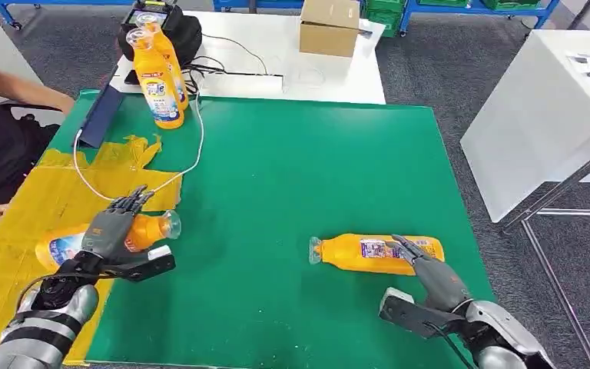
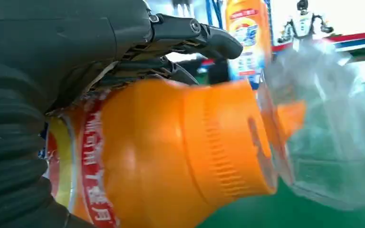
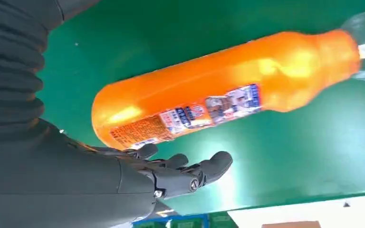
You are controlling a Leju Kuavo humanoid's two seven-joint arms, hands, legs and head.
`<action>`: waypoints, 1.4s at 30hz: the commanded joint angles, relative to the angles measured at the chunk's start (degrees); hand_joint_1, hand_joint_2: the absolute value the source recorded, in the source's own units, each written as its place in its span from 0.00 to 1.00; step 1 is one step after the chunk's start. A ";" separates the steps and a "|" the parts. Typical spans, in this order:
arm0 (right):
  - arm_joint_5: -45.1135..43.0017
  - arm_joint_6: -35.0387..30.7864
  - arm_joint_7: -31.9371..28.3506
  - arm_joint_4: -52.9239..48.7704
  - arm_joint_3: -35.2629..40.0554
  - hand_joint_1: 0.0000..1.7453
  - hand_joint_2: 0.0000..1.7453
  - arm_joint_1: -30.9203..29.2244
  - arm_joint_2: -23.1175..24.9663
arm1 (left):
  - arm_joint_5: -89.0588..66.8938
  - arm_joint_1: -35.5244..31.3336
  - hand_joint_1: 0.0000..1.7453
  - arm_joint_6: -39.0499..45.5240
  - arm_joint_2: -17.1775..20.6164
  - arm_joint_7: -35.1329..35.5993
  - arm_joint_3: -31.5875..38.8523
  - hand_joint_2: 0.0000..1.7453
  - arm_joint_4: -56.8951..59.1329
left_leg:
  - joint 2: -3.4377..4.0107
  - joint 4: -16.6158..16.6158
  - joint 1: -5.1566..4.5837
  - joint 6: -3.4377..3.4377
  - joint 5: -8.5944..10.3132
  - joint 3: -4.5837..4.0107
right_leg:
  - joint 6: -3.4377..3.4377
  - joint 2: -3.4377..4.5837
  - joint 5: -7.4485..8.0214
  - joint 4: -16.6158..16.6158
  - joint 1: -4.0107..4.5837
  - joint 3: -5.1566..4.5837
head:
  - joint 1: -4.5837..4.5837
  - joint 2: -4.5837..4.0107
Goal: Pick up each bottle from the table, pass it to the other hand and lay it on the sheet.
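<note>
Left robot hand (image 1: 111, 228) is laid over a lying orange bottle (image 1: 144, 231), not gripping it; right robot hand (image 1: 430, 270), fingers spread, is beside another bottle (image 1: 376, 253).

Left hand (image 1: 111, 231) rests over a lying bottle (image 1: 147, 229) (not gripping); right hand (image 1: 430, 273) is close to another bottle (image 1: 376, 253).

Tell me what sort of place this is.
Probably a robotics lab or test workshop: a green mat covers the worktable, blue metal racking lines the back, and a cardboard box sits on a plain white table.
</note>
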 commanded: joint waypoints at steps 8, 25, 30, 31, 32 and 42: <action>16.49 -1.04 1.85 21.93 1.52 0.00 1.00 -17.61 10.53 | 19.35 1.99 0.00 -10.18 -3.04 -5.45 -0.15 1.00 -9.02 | 0.24 -0.09 -0.02 0.16 0.05 0.11 | -0.14 0.17 0.11 -0.09 0.03 0.09 | 0.00 0.00; 9.53 15.36 -3.19 41.57 14.78 1.00 1.00 -14.65 0.31 | 22.71 -11.05 0.00 -10.57 -9.25 -8.90 -7.96 1.00 4.98 | -0.74 -0.08 -0.01 0.26 0.19 0.28 | -0.14 -0.81 0.00 -0.31 -0.03 0.03 | 0.00 0.00; 6.55 12.11 0.45 39.97 12.28 1.00 1.00 -16.02 3.02 | 25.59 -9.32 0.00 -11.44 -8.37 -9.20 -6.65 1.00 2.81 | -0.56 -0.08 0.07 0.23 0.13 0.72 | -0.15 -0.60 0.04 -0.55 0.02 0.44 | 0.02 0.00; 5.87 10.53 1.04 39.85 10.99 1.00 1.00 -16.43 4.18 | 26.81 -8.66 0.00 -12.11 -8.29 -9.09 -5.89 1.00 1.99 | -0.54 -0.18 0.03 0.28 0.19 0.75 | -0.24 -0.60 0.09 -0.61 -0.01 0.44 | 0.02 0.00; 4.44 4.03 0.27 39.13 6.86 1.00 1.00 -17.10 8.02 | 32.61 -6.25 0.00 -17.08 -8.13 -9.21 -2.84 1.00 -0.87 | -0.44 -0.18 0.03 0.25 0.18 0.77 | -0.22 -0.50 0.10 -0.59 -0.01 0.43 | 0.02 0.00; -17.63 -4.66 -5.35 9.65 -9.10 1.00 1.00 -11.00 30.23 | 64.95 14.85 0.00 -38.94 -9.61 3.65 10.68 0.00 -30.91 | 0.78 -0.10 0.01 0.17 -0.04 0.62 | -0.15 0.72 0.16 -0.13 0.09 0.47 | 0.02 0.00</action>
